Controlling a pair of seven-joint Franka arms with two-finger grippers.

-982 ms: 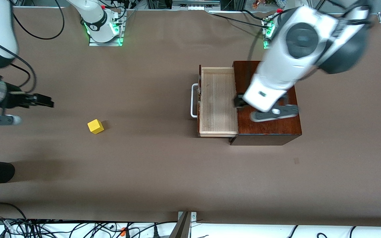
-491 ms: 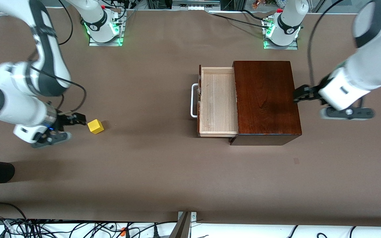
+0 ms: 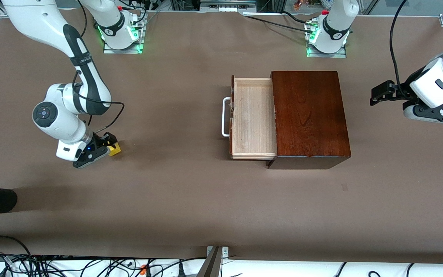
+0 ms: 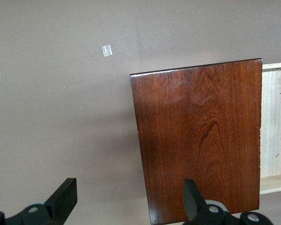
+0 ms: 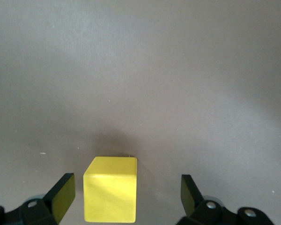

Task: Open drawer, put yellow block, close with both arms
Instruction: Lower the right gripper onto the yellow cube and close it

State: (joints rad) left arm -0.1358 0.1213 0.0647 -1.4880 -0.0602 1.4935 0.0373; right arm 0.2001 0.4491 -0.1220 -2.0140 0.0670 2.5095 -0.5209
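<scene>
Pick-up step. The drawer (image 3: 253,117) of the reddish-brown wooden box (image 3: 310,115) stands pulled out and empty, its white handle (image 3: 225,117) facing the right arm's end of the desk (image 3: 190,200). The right end effector (image 3: 108,145), fingers spread wide, brackets the yellow block (image 5: 110,189) without yet gripping it; the block sits off-centre, closer to one finger. Next move, judged: close on the block, lift, carry it over the drawer. The block is a small, bright, sharp-edged cube resting flat toward the right arm's edge of the desk. The left end effector (image 3: 377,94), also wide open, waits near the left arm's edge, beside the box.
</scene>
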